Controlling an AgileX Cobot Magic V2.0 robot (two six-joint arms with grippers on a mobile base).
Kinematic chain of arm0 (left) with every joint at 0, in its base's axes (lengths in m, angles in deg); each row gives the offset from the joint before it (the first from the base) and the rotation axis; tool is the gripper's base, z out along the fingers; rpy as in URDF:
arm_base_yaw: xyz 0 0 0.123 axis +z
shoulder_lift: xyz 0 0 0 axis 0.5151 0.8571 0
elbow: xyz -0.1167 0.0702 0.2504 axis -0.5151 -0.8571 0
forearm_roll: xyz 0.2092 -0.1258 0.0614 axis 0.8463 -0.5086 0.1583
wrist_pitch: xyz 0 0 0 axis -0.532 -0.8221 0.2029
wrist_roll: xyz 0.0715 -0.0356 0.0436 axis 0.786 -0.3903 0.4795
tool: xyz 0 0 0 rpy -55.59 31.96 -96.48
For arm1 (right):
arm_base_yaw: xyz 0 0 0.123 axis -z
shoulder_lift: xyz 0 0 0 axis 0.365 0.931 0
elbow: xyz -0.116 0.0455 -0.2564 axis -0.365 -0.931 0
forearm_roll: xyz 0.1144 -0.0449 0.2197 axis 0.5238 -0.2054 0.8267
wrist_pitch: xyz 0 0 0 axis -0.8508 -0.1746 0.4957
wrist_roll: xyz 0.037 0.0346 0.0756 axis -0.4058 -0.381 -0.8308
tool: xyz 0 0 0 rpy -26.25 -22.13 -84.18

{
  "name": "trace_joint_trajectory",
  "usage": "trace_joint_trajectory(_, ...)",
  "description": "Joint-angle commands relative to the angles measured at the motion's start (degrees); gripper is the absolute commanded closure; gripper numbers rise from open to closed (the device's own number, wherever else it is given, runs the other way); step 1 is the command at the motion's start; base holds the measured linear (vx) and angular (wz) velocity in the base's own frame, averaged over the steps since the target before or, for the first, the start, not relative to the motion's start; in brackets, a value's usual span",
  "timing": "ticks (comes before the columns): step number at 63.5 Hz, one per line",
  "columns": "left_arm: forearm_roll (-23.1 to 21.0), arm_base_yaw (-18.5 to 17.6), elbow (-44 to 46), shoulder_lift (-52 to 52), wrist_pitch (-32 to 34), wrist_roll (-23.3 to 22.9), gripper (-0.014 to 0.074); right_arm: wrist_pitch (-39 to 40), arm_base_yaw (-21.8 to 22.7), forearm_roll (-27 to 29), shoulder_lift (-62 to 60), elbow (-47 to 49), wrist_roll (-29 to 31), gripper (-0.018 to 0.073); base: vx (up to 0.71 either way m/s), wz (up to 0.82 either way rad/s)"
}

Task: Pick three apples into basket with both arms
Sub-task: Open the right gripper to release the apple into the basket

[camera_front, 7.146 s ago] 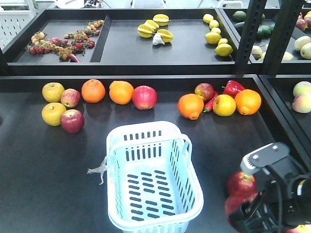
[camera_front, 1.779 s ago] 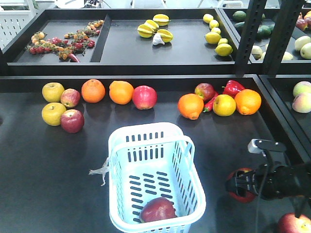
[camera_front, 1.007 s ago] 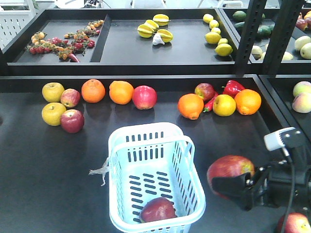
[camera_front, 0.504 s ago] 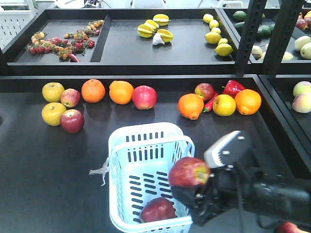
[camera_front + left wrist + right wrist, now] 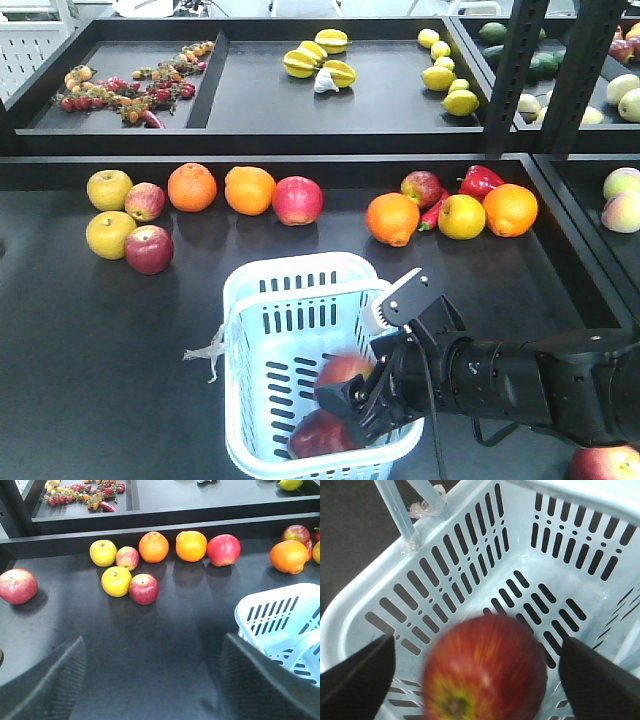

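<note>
Now over the basket point(image 5: 290, 268) with right gripper point(image 5: 477, 650) spread wide, clasping nothing; blurred apple point(image 5: 485, 675) between the jaws, touching neither, above a second apple point(image 5: 318, 437) on the basket floor. Left gripper point(image 5: 152, 680) likewise wide apart and empty, over the dark table point(image 5: 150, 630)

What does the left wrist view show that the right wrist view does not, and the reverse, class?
Only the left wrist view: oranges, yellow apples and a dark red apple beside them. Only the right wrist view: a blurred red apple between the spread right fingers, clear of both. Both: the pale blue basket.
</note>
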Motion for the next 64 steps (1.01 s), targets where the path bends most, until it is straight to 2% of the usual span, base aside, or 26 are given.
trace_joint_trajectory(1, 0.91, -0.09, 1.75, -0.04, 3.34, -0.46, 0.0052, -2.00, 0.10, 3.70, -1.48, 1.77, 0.07, -0.0137, 0.00, 0.00)
trace_joint_trajectory(50, 0.91, -0.09, 1.75, -0.04, 3.34, -0.46, 0.0052, -2.18, 0.10, 3.70, -1.48, 1.77, 0.06, -0.0088, 0.00, 0.00)
trace_joint_trajectory(64, 0.91, -0.09, 1.75, -0.04, 3.34, -0.46, 0.0052, -4.77, 0.10, 3.70, -1.48, 1.77, 0.06, -0.0080, 0.00, 0.00)
